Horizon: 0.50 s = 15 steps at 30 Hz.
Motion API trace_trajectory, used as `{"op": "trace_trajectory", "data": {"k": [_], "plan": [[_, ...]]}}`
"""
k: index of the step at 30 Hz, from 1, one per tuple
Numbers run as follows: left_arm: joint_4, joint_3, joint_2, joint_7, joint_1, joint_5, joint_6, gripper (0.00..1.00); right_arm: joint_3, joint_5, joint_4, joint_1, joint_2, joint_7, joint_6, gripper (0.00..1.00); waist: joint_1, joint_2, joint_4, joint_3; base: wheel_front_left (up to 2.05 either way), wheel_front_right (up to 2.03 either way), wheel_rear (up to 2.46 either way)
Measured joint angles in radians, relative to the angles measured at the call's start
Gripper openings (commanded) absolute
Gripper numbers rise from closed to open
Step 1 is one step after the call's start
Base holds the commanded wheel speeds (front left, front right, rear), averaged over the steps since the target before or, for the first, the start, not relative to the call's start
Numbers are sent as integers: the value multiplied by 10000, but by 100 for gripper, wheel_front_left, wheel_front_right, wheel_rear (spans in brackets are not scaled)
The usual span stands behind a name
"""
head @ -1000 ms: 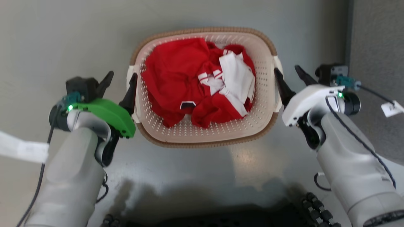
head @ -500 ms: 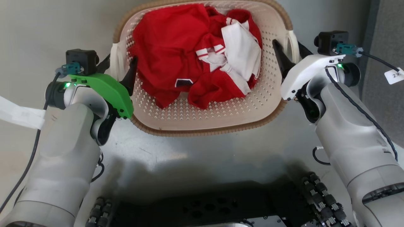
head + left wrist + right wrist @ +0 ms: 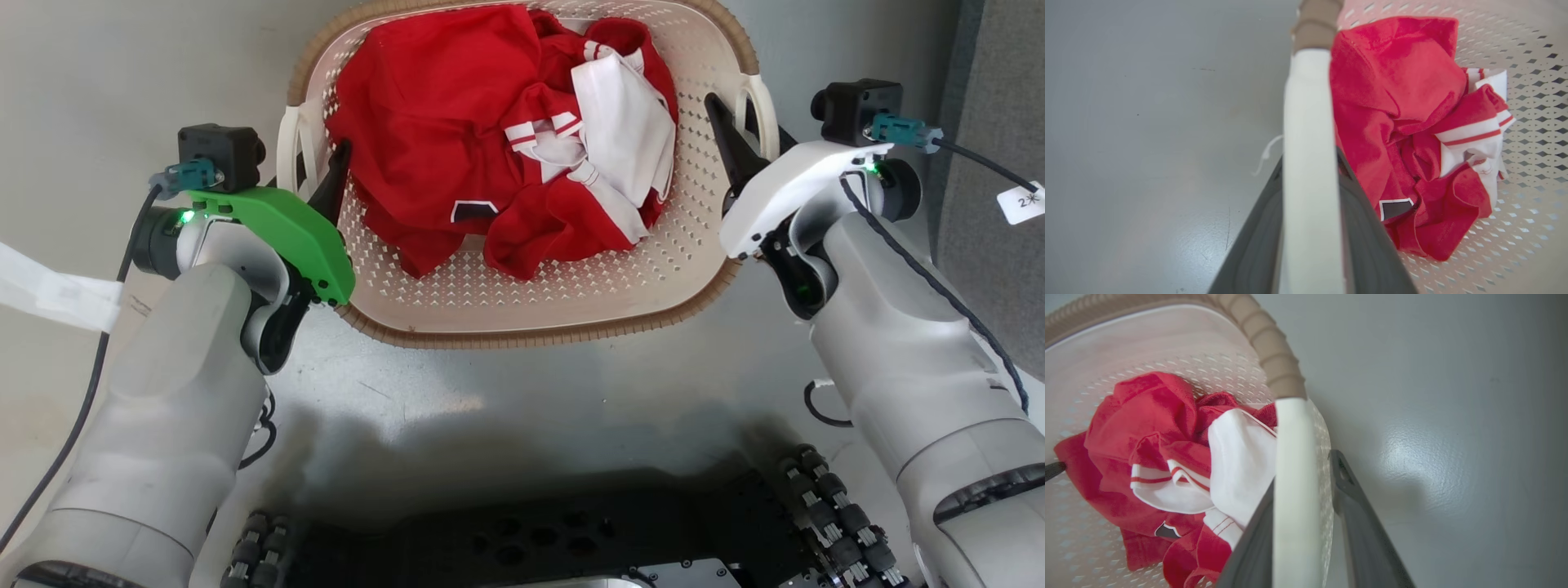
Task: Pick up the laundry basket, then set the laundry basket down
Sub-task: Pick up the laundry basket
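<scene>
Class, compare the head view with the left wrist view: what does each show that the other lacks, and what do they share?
Head view: both arms, the right gripper astride the right handle, the laundry basket's near rim, the robot's dark base. Left wrist view: close up, the left gripper's fingers close against both sides of the left handle, with a loose white thread. Shared: red-and-white clothes, grey floor.

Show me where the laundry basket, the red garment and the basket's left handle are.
laundry basket (image 3: 571,294), head view, bare perforated inner wall near the front.
red garment (image 3: 424,114), head view, middle of its large red fold.
left handle (image 3: 1308,134), left wrist view, middle of the white bar.
</scene>
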Motion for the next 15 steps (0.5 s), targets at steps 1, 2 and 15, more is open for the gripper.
{"op": "trace_trajectory", "data": {"k": [1, 2, 15], "plan": [[54, -59, 0, -10, -32, -21, 0, 0, 50, 54, 59, -23, 12, -25, 0, 0, 0, 0, -5, -26, 0, 0, 0], [113, -119, -2, -17, -65, -69, 0, 0, 102, 88, 102, -36, 38, -48, 0, 0, 0, 0, -10, -55, 0, 0, 0], [844, -871, -90, -188, -105, -688, 178, 0, 637, 662, 894, -115, 303, -98, -102, 0, 2, 0, -83, -926, 0, 0, 0]]}}
